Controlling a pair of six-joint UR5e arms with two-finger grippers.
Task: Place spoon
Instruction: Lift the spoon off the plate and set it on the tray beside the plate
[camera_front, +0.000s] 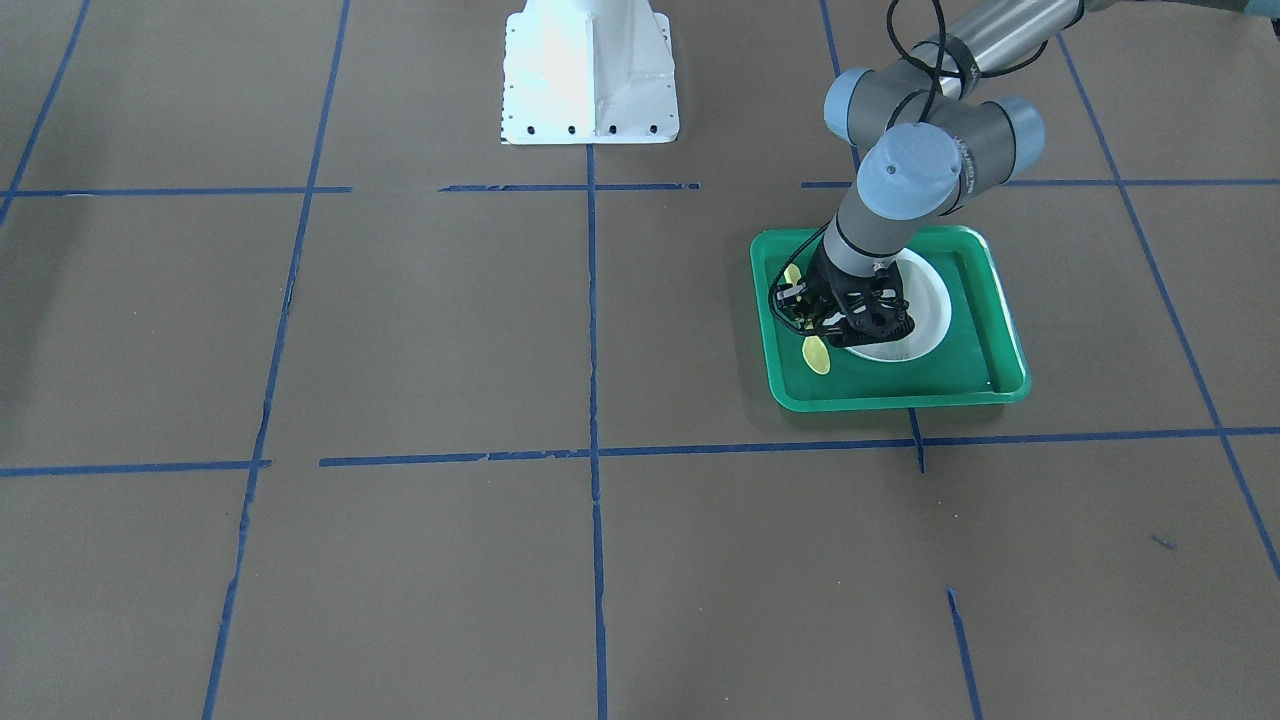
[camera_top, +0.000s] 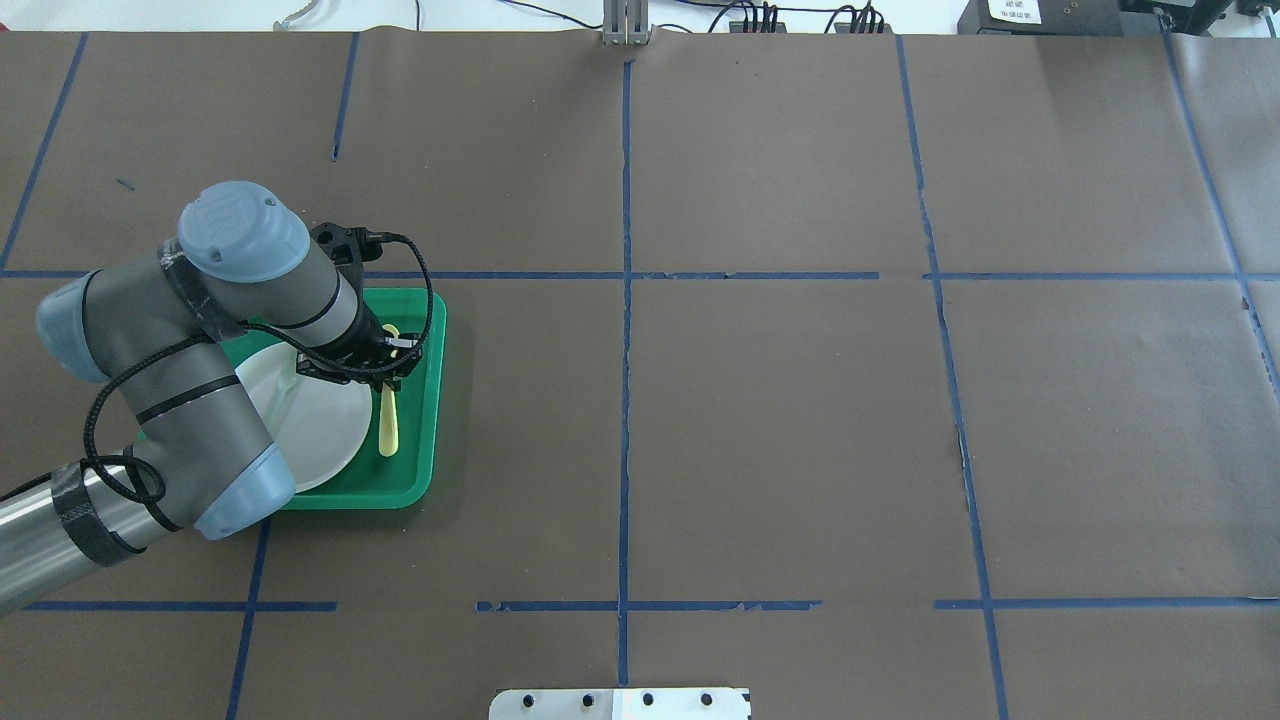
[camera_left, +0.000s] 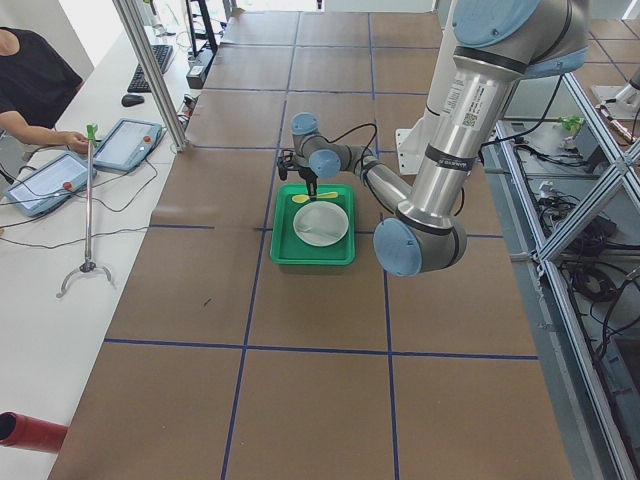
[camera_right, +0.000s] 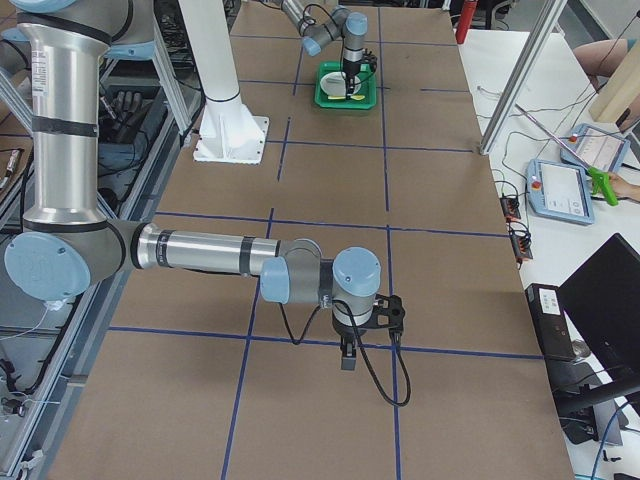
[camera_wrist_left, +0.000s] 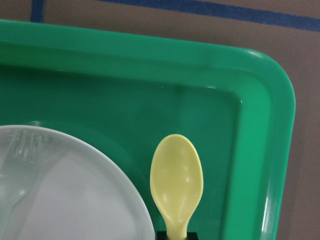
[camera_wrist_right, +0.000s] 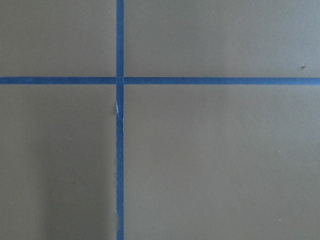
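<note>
The yellow spoon (camera_top: 388, 425) lies along the right side of the green tray (camera_top: 425, 400), beside the white plate (camera_top: 310, 420). My left gripper (camera_top: 388, 362) is low over the tray and shut on the spoon's handle just behind the bowl. In the left wrist view the spoon's bowl (camera_wrist_left: 176, 180) sticks out ahead of the jaws, over the tray floor (camera_wrist_left: 250, 100), next to the plate's rim (camera_wrist_left: 75, 190). In the front-facing view the bowl (camera_front: 817, 355) shows below the gripper (camera_front: 803, 310). My right gripper (camera_right: 347, 358) hangs over bare table far from the tray; I cannot tell if it is open or shut.
A pale grey-green fork (camera_wrist_left: 20, 165) lies on the plate. The robot's white base (camera_front: 590, 70) stands at the table's middle edge. Blue tape lines cross the brown table cover (camera_wrist_right: 120, 120). An operator sits at a side desk (camera_left: 40, 90).
</note>
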